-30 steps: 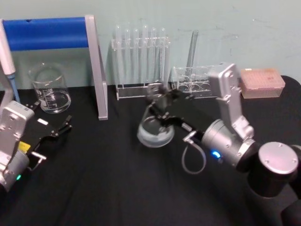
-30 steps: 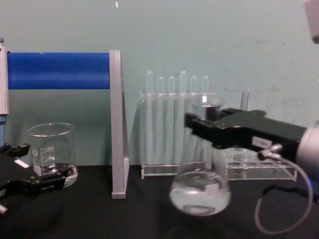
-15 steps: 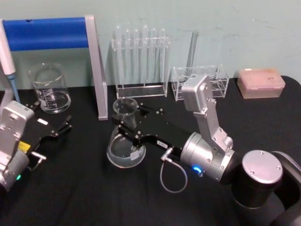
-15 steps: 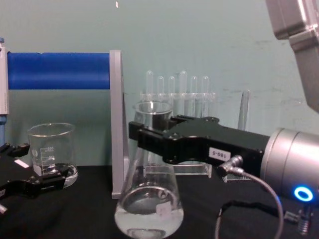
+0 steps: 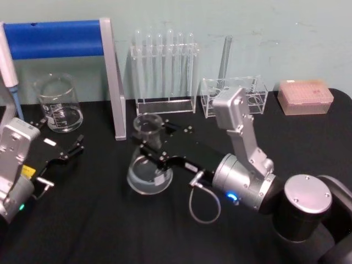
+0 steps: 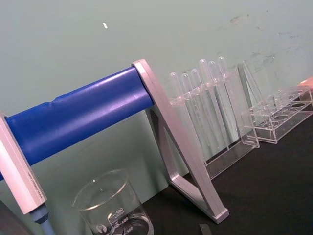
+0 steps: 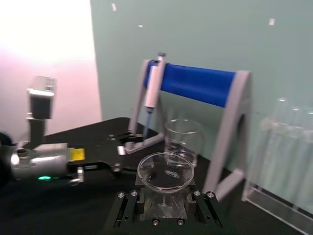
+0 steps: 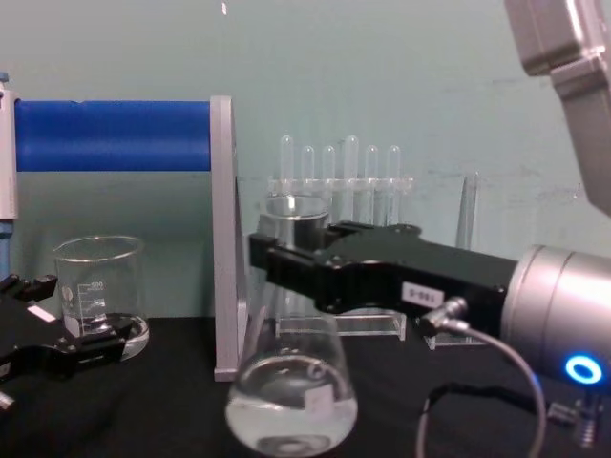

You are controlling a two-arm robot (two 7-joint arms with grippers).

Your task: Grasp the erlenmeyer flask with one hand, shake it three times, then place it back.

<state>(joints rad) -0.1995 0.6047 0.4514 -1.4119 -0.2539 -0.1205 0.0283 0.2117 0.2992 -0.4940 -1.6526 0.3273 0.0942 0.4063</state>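
The erlenmeyer flask [image 5: 148, 171] is clear glass with a little liquid in its wide base. My right gripper [image 5: 147, 144] is shut on its neck and holds it upright at the centre-left of the black table [image 5: 110, 231]. In the chest view the black fingers [image 8: 296, 267] clamp the neck just under the rim, and the flask's base [image 8: 291, 405] hangs low; I cannot tell whether it touches the table. The right wrist view looks down on the flask's rim [image 7: 165, 171] between the jaws. My left gripper [image 5: 61, 144] rests open at the table's left, apart from the flask.
A graduated beaker [image 5: 58, 104] stands at the back left beside a blue-barred stand [image 5: 55, 38] with a pipette [image 5: 8, 69]. A test tube rack [image 5: 165, 71], a lower clear rack [image 5: 234, 93] and a pink box [image 5: 305, 96] line the back edge.
Over the last second my right gripper swung the flask from the table's middle to the left and nearer me. In the last half second it shifted only slightly. The left arm stayed still.
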